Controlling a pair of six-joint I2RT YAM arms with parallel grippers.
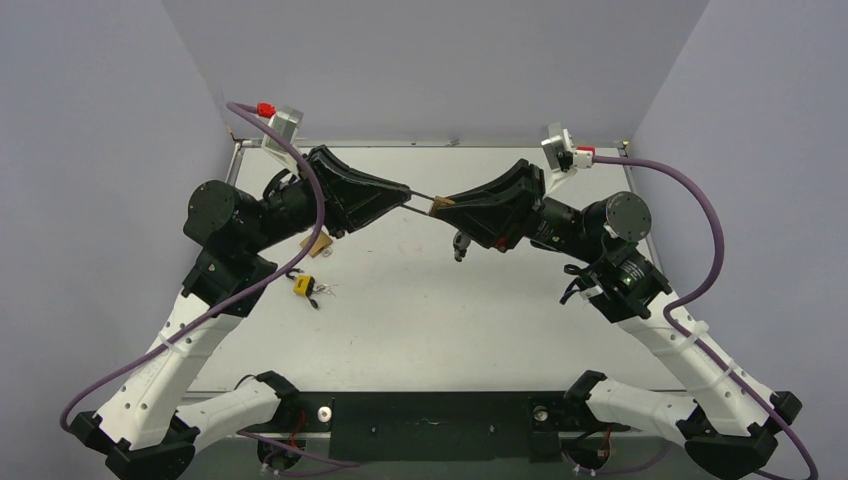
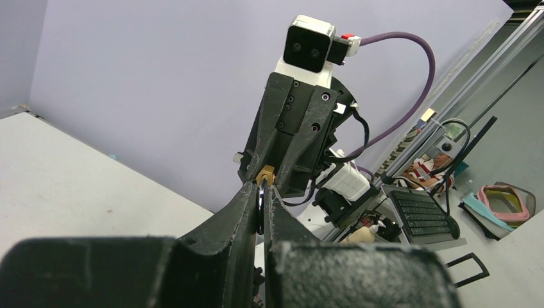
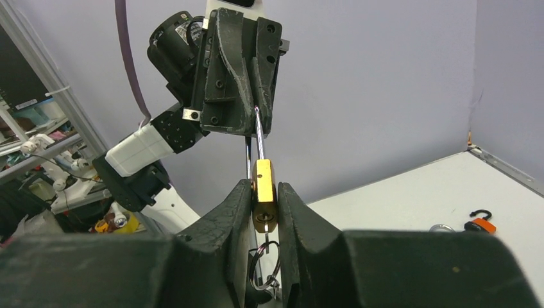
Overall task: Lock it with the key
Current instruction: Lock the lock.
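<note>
R gripper [image 3: 263,190] clamped on small brass padlock [image 3: 263,183], mid-air; L gripper [image 3: 258,128] at 12 o'clock pinches its silver steel shackle [image 3: 259,146]. Long axis runs 12–6; metal key ring [image 3: 262,258] hangs at 6, nearer R.

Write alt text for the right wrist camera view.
The right tool grips a brass padlock, while the left tool above pinches its metal loop. A key ring hangs below the padlock, against a pale purple wall.
</note>
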